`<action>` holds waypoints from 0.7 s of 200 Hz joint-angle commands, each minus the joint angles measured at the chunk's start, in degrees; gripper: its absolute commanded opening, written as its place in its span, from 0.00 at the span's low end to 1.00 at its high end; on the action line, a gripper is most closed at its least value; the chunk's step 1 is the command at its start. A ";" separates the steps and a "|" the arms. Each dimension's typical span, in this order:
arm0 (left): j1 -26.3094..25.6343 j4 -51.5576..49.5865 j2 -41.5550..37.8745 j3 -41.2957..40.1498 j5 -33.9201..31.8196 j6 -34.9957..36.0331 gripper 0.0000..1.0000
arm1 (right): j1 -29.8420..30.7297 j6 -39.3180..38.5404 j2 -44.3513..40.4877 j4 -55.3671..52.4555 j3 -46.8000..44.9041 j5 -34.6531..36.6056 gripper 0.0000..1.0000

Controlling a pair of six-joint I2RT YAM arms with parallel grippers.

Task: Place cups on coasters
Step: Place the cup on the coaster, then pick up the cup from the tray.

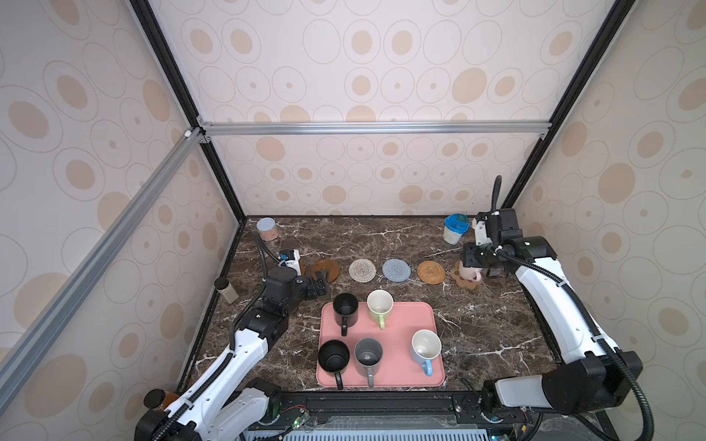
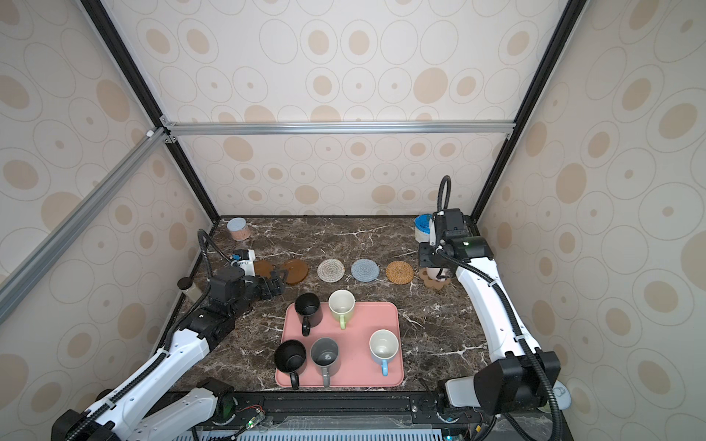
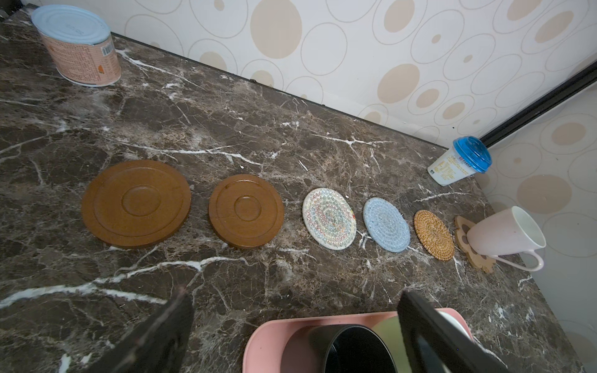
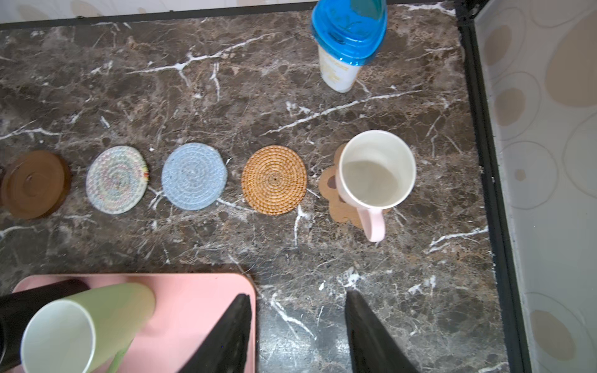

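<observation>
Tray [image 1: 405,320] of five mugs, with a sixth mug set out on a coaster.
The pink tray lies at the near middle of the marble table [image 1: 496,324] and holds five upright mugs: a far black mug [image 1: 345,307], a near black mug [image 1: 333,357], a grey mug [image 1: 368,355], a light green mug [image 1: 380,303] and a white-and-blue mug [image 1: 426,345]. The white-pink mug [image 4: 376,169], empty inside, stands on the paw-shaped coaster [image 4: 339,206]. The right gripper [image 4: 298,294] hangs near that mug without touching it, fingers partly apart on nothing. The left gripper [image 3: 292,292] is by the tray's far left corner, fingers spread wide and empty. A blue-lidded jar [image 1: 454,229] and a pinkish can [image 1: 266,228] stand closed at the far corners. The row of coasters [image 3: 329,218] beside the paw lies bare.
</observation>
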 commanded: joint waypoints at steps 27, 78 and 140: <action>-0.36 0.98 0.32 2.09 -0.20 -1.37 1.00 | 9.69 7.15 -0.02 -5.60 2.90 0.91 0.51; -0.35 1.43 0.15 1.17 -0.22 -2.33 1.00 | 18.29 13.28 1.49 -7.78 2.27 0.78 0.51; -0.31 1.94 0.50 0.40 0.50 -3.12 1.00 | 27.10 19.55 4.13 -7.29 -0.81 -0.04 0.51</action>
